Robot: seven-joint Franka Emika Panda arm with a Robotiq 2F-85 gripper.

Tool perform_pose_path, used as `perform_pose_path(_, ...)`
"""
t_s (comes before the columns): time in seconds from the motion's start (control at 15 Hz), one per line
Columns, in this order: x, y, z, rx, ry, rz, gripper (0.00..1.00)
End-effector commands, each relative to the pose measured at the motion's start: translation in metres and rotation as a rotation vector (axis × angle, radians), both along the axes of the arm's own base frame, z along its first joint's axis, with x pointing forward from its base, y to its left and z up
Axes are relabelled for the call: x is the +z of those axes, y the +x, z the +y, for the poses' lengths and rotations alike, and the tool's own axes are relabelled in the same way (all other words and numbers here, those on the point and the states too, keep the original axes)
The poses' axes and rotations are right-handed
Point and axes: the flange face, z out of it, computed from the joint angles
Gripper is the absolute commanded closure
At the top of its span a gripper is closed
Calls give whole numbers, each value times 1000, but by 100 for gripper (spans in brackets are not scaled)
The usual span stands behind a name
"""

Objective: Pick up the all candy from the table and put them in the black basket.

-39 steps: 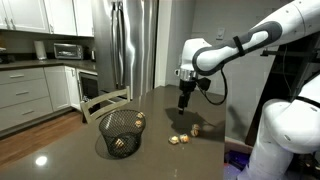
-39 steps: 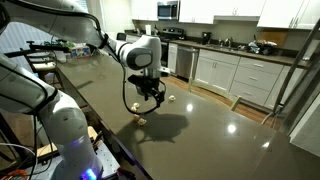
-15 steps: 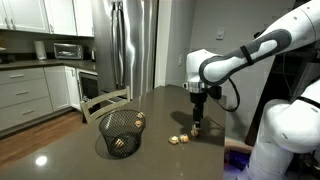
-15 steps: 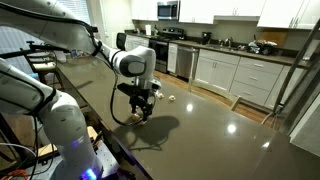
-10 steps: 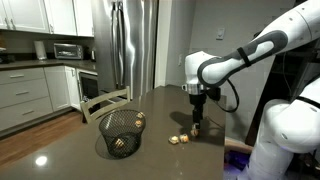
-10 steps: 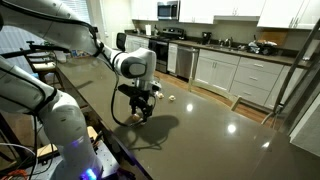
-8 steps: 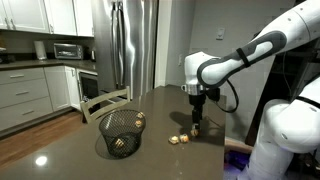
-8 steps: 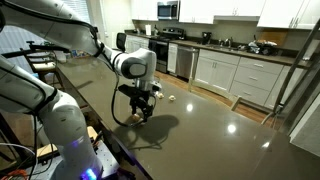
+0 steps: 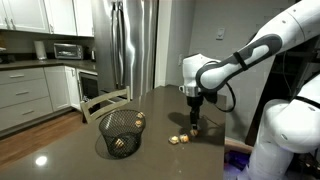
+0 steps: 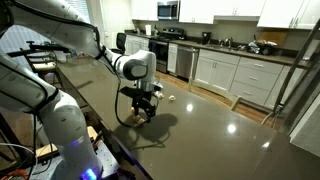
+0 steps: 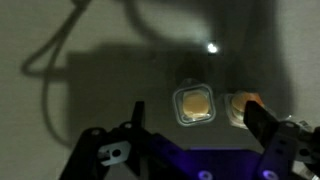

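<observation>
**Open gripper low over a candy near the table's edge**

The gripper [image 9: 194, 124] points straight down, its jaws spread wide and holding nothing. In the wrist view one candy [image 11: 195, 104] lies on the table [image 11: 80, 40] between the two fingers [image 11: 262, 128] — roughly centred in the gap and apart from both. A second candy [image 11: 240, 105] sits just beside it, close against one finger. Whether the two touch is hard to tell in that dim, blurred picture.

In an exterior view the fingertips hang just above the glossy table, and a pair of candies [image 9: 179, 140] lies near them, on the side toward the black basket [image 9: 108, 124]. The basket stands well apart from the gripper with several candies [image 9: 122, 144] inside it — the wrist view takes in none of this. In an exterior view, two candies show on the table beyond the gripper [image 10: 143, 113].

The second candy crowds one side of the open jaws. A steel refrigerator [image 9: 130, 45] and pale cabinets [image 9: 25, 95] stand behind the table.
</observation>
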Motion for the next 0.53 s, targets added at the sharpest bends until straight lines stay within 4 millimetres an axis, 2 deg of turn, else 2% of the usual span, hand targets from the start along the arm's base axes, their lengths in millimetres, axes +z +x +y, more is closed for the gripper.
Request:
perform_pose_path(0.0,-4,6,-3,-5,-15,-10,16)
perform_pose_path(0.07,-3,6,-3,-5,-15,-12,26)
perform_pose_path(0.33,-1,7,-3,-5,-18,-16,53)
perform_pose_path(0.4,-1,7,-3,-5,-19,-16,44)
perform_pose_path(0.47,-1,7,-3,-5,-20,-15,26)
